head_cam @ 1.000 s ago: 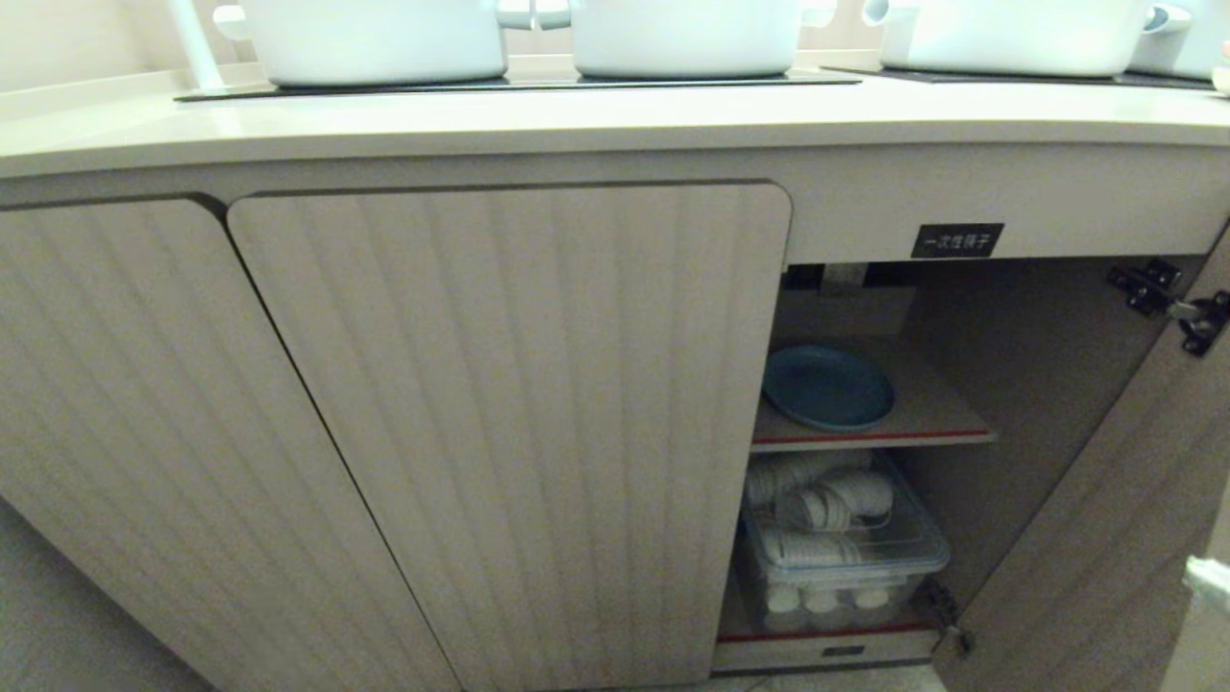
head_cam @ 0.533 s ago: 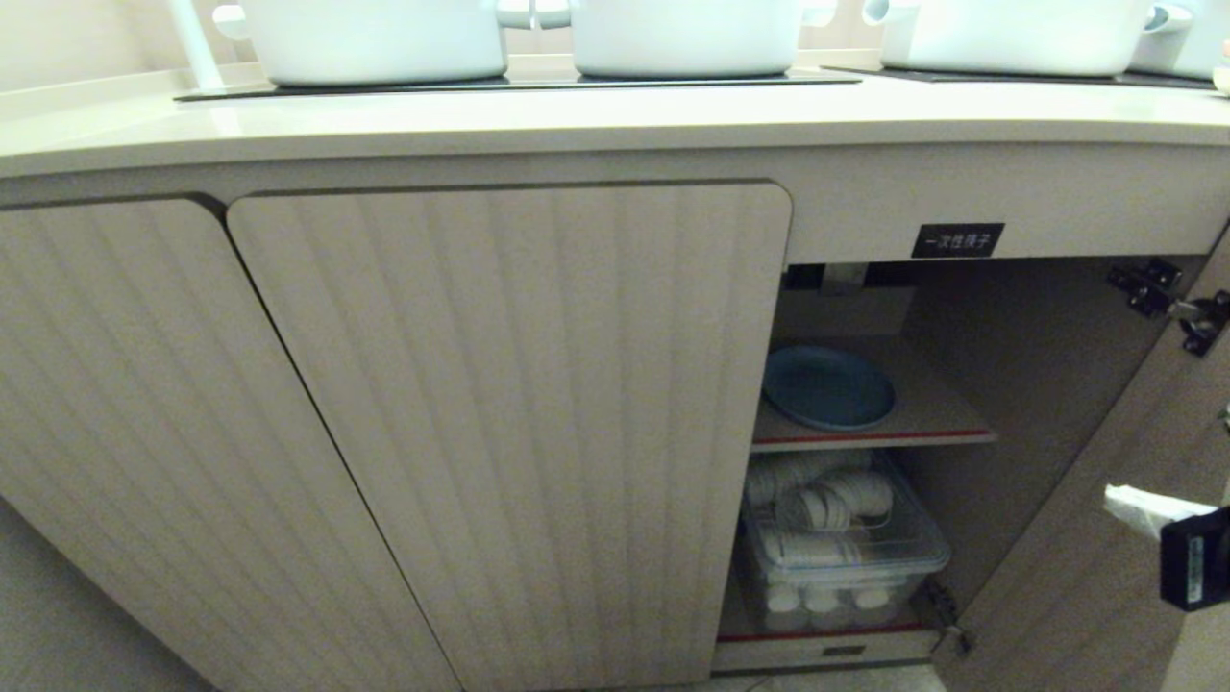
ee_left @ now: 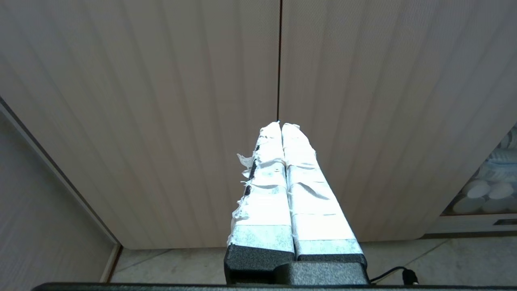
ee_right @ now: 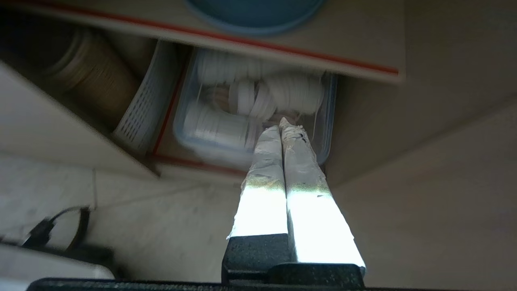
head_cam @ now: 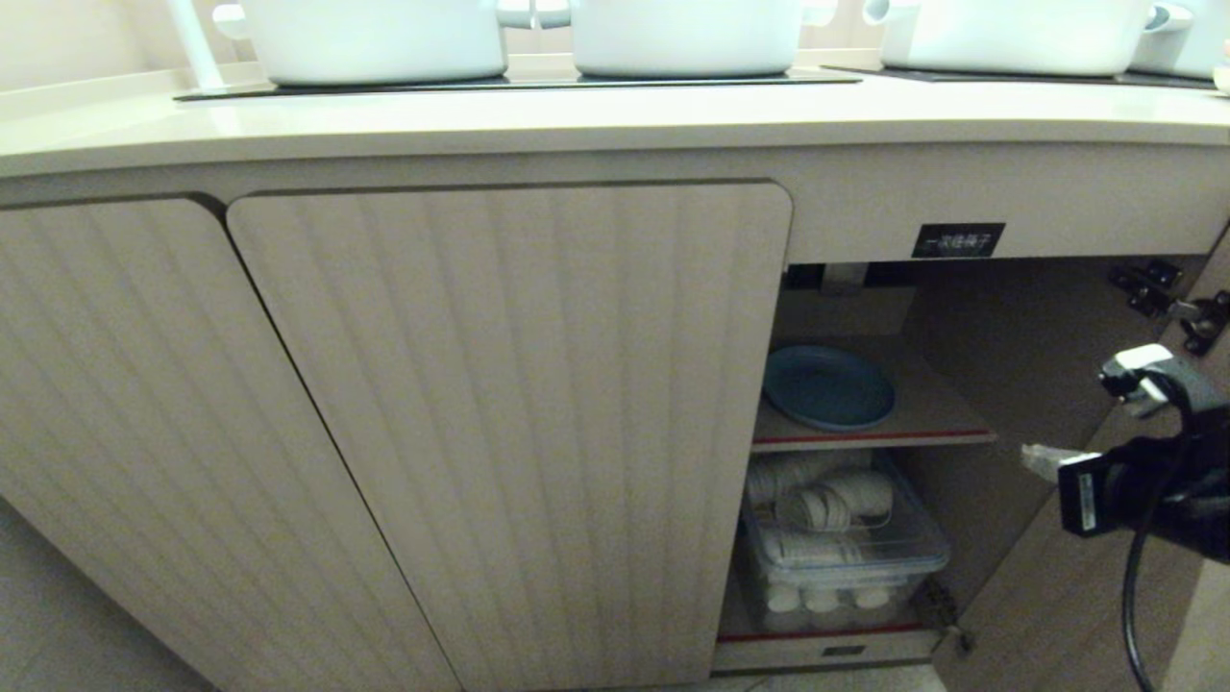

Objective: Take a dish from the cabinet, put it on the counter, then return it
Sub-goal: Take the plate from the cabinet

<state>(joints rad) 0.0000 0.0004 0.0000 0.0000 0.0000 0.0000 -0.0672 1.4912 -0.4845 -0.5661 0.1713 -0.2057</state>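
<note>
A light-blue dish (head_cam: 827,387) lies flat on the inner shelf (head_cam: 937,423) of the cabinet (head_cam: 509,404), whose right door (head_cam: 1086,577) stands open. The dish's near rim (ee_right: 254,18) also shows in the right wrist view. My right gripper (head_cam: 1030,457) hangs shut and empty in front of the open compartment, to the right of the dish and a little lower, apart from it. In its own view the right gripper (ee_right: 281,123) points at the lower compartment. My left gripper (ee_left: 280,124) is shut and empty, facing the closed ribbed doors. The counter (head_cam: 615,120) runs above.
A clear lidded tub (head_cam: 846,553) of white cups fills the lower compartment, beside a white perforated basket (ee_right: 141,105). White pots (head_cam: 375,38) stand on the black cooktop panels (head_cam: 519,85). A black label (head_cam: 957,239) sits above the opening, and door hinges (head_cam: 1168,298) are at its right side.
My right arm has come up into the head view from the lower right and moved left toward the open compartment. The dish and the left arm have stayed still.
</note>
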